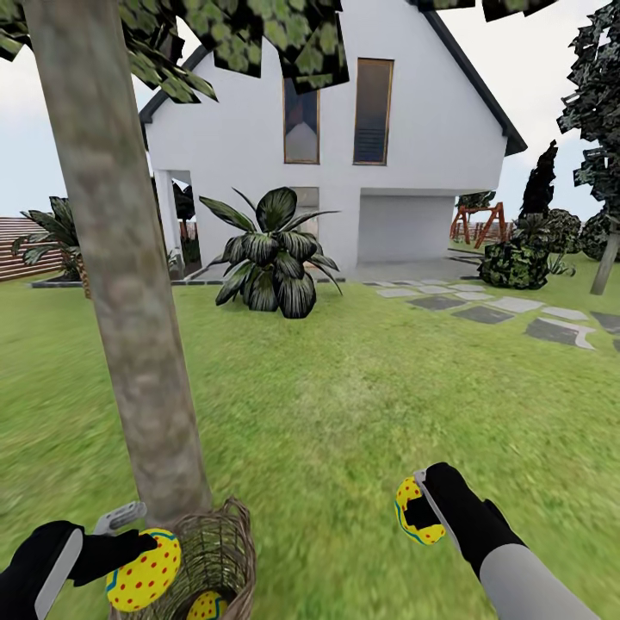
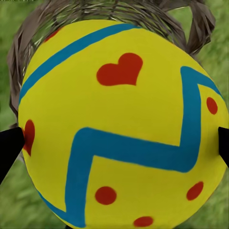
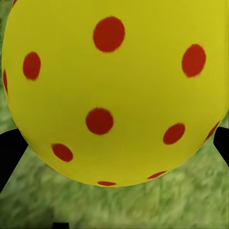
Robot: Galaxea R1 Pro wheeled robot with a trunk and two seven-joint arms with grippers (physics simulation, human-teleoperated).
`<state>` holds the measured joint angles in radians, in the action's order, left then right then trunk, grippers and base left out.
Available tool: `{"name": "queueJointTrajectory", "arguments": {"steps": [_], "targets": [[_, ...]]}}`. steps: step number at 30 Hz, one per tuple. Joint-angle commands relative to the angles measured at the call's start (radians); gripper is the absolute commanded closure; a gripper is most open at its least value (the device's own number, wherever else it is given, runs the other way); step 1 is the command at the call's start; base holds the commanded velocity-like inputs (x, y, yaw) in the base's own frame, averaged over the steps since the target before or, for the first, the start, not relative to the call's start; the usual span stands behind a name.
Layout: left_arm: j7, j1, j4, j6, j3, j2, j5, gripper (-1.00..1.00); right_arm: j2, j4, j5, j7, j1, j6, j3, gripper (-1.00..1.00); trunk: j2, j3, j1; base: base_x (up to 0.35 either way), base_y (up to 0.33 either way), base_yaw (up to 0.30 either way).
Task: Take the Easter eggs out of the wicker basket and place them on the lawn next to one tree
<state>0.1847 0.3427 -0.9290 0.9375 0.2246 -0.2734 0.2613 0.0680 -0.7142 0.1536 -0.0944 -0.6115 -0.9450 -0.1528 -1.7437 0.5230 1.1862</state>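
Easter eggs are showing in three places: one in each end effector and one down inside the wicker basket. Lawn [image 1: 344,405], mottled green and blurred near the robot, is stretching wide and open ahead toward the white house [image 1: 344,146], with grey stepping stones [image 1: 508,312] lying off at its far right edge. Rising close by is the tree [image 1: 120,258], its thick, straight, grey-brown mottled trunk meeting the grass just behind the wicker basket [image 1: 220,551]. That basket, brown and open-woven, is sitting at the near edge of the lawn with the third egg [image 1: 207,605] lying inside. Left end effector [image 1: 129,538] is gripping a yellow egg [image 1: 145,570] with red dots and blue zigzag bands, right at the basket's rim. Right end effector [image 1: 419,499] is clamping another dotted egg [image 1: 416,512] above open grass, well apart from the basket.
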Motion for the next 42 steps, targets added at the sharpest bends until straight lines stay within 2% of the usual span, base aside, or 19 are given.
{"name": "queueJointTrajectory", "arguments": {"steps": [1, 9, 14, 17, 42], "targets": [[0.009, 0.001, -0.001, 0.004, 0.002, 0.0, -0.007, 1.0, 0.001, -0.001, 0.011, -0.01, -0.001, -0.004, -0.004, 1.0, 0.007, -0.002, -0.004, 0.0, 0.0, 0.0], [0.01, 0.0, -0.002, 0.005, 0.003, 0.0, -0.005, 1.0, 0.002, -0.002, 0.011, -0.01, -0.001, -0.004, -0.003, 1.0, 0.014, -0.005, -0.008, 0.012, -0.005, 0.0], [0.009, 0.0, -0.001, 0.006, 0.002, 0.002, -0.007, 1.0, 0.001, -0.002, 0.011, -0.01, -0.001, -0.003, -0.004, 1.0, 0.014, -0.005, -0.008, 0.221, -0.236, 0.0], [0.007, 0.0, 0.001, 0.006, 0.001, 0.015, -0.007, 1.0, 0.001, -0.002, 0.011, -0.01, -0.001, -0.003, -0.004, 1.0, 0.014, -0.005, -0.008, 0.252, -0.259, 0.041], [0.005, 0.0, 0.001, 0.006, 0.0, 0.019, -0.008, 1.0, 0.001, -0.001, 0.012, -0.008, -0.001, -0.003, -0.004, 1.0, 0.014, -0.005, -0.008, 0.205, -0.28, 0.258]]}}
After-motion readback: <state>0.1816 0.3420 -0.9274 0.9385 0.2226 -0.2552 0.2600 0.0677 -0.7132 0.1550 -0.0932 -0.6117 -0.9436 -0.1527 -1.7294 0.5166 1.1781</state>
